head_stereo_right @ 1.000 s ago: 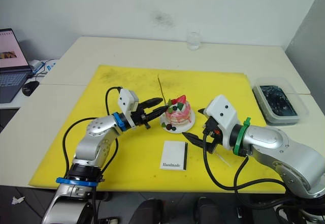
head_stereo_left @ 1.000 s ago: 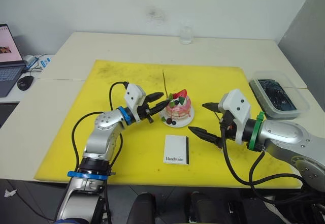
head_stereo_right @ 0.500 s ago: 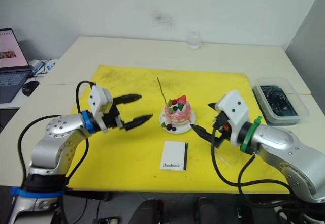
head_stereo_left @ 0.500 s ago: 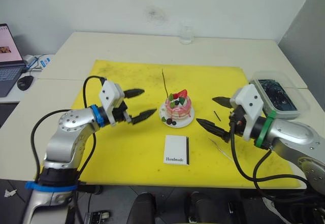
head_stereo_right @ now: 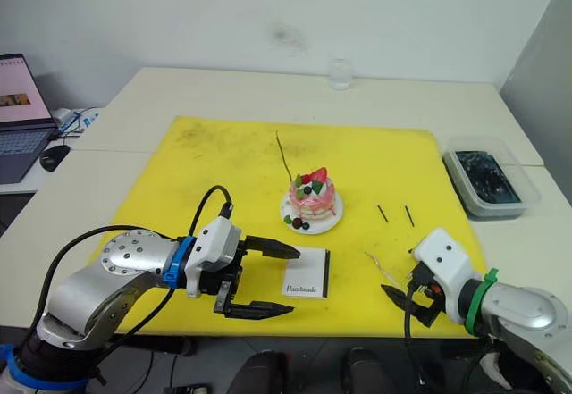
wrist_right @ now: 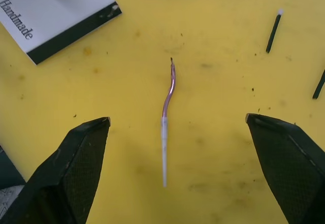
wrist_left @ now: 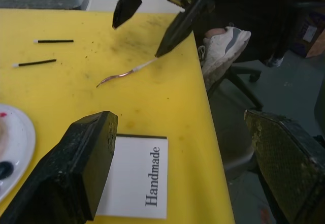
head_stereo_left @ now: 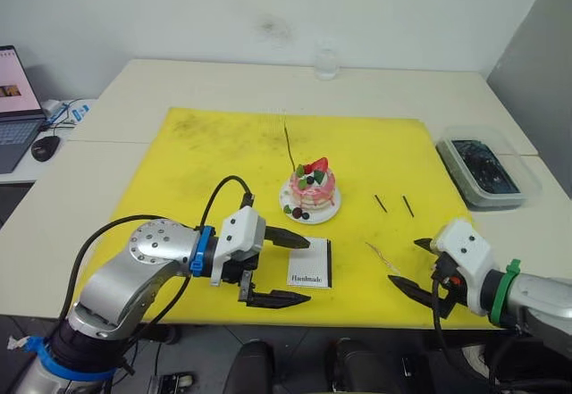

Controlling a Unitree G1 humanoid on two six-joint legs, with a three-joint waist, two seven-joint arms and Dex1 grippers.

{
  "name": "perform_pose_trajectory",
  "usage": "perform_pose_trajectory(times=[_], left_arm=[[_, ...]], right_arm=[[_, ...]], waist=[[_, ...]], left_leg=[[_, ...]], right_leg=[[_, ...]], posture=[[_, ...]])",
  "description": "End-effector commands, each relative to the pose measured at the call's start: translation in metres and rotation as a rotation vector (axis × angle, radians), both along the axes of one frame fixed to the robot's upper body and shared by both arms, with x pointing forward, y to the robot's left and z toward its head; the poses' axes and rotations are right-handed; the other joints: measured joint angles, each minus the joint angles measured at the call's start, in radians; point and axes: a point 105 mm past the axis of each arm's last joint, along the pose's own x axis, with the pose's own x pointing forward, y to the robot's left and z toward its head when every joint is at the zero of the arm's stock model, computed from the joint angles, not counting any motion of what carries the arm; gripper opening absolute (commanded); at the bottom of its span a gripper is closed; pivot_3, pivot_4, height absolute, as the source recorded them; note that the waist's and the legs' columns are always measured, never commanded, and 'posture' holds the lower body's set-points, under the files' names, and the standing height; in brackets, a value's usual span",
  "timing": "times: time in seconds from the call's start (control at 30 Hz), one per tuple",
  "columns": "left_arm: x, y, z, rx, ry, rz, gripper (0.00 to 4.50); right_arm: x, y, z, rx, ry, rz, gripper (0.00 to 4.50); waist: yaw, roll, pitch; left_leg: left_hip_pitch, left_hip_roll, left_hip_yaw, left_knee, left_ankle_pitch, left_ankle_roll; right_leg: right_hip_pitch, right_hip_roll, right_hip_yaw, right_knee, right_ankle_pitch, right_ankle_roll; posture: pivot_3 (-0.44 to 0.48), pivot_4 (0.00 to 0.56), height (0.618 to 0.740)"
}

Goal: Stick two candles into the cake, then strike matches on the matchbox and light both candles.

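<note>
We see a loose candle [wrist_right: 166,122] flat on the yellow mat [head_stereo_left: 206,153], right between the spread fingers of the right gripper [head_stereo_left: 407,267], untouched. It's thin and bent, coppery at one end, pale at the other. One candle [head_stereo_left: 289,144] seems already planted in the cake [head_stereo_left: 312,190], though it's too thin to be sure. Two matches [head_stereo_left: 394,205] lie beyond the loose candle. The matchbox [head_stereo_left: 310,264] sits just beside the left gripper [head_stereo_left: 295,271], which is wide open, holding nothing.
</note>
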Motion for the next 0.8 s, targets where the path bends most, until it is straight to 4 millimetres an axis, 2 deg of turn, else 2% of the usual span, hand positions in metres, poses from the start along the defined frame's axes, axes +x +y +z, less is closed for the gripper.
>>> perform_pose_trajectory(times=[0.03, 0.2, 0.23, 0.33, 0.63, 0.67, 0.8], left_arm=[[-0.005, -0.007, 0.006, -0.029, -0.035, -0.042, 4.45], [0.003, -0.002, 0.000, -0.011, -0.063, -0.012, 4.45], [0.003, -0.001, 0.000, -0.011, -0.063, -0.012, 4.48], [0.004, -0.003, 0.000, -0.016, -0.066, -0.013, 4.50], [0.000, -0.012, 0.001, -0.038, -0.059, -0.027, 4.50], [-0.001, -0.013, 0.002, -0.040, -0.056, -0.034, 4.50], [-0.006, -0.018, 0.004, -0.054, -0.049, -0.050, 4.50]], right_arm=[[0.003, 0.001, -0.003, -0.024, -0.041, 0.007, 4.50], [0.005, 0.001, -0.012, -0.019, -0.035, -0.009, 4.50], [0.006, 0.001, -0.015, -0.026, -0.027, -0.014, 4.32], [0.007, 0.001, -0.020, -0.031, -0.016, -0.019, 3.54], [0.005, 0.008, -0.024, -0.017, 0.017, 0.005, 0.28], [0.005, 0.009, -0.022, -0.013, 0.014, 0.009, 0.05], [0.003, 0.008, -0.011, 0.003, 0.005, 0.024, 0.05]], waist=[[0.000, 0.000, 0.000], [0.001, 0.000, 0.000], [0.001, 0.000, 0.000], [0.001, 0.000, 0.000], [0.001, 0.000, 0.000], [0.001, 0.000, 0.000], [0.001, 0.000, 0.000]], left_leg=[[0.000, 0.000, 0.000, 0.000, 0.000, 0.000], [-0.001, 0.000, 0.000, 0.000, 0.000, 0.000], [-0.001, 0.000, 0.000, 0.000, 0.000, 0.000], [-0.001, 0.000, 0.000, 0.000, 0.000, 0.000], [-0.001, 0.000, 0.000, 0.000, 0.000, 0.000], [-0.001, 0.000, 0.000, 0.000, 0.000, 0.000], [-0.001, 0.000, 0.000, 0.000, 0.000, 0.000]], right_leg=[[0.000, 0.000, 0.000, 0.000, 0.000, 0.001], [0.000, 0.001, 0.000, -0.001, 0.001, 0.002], [0.000, 0.001, 0.000, -0.001, 0.001, 0.002], [0.000, 0.001, 0.000, -0.001, 0.001, 0.002], [0.000, 0.001, 0.000, -0.001, 0.001, 0.002], [0.000, 0.001, 0.000, -0.001, 0.001, 0.002], [0.000, 0.001, 0.000, -0.001, 0.001, 0.002]], posture=[[0.000, 0.150, 0.740], [0.000, 0.150, 0.740], [0.000, 0.150, 0.740], [0.000, 0.150, 0.740], [0.000, 0.150, 0.740], [0.000, 0.150, 0.740], [0.000, 0.150, 0.740]])
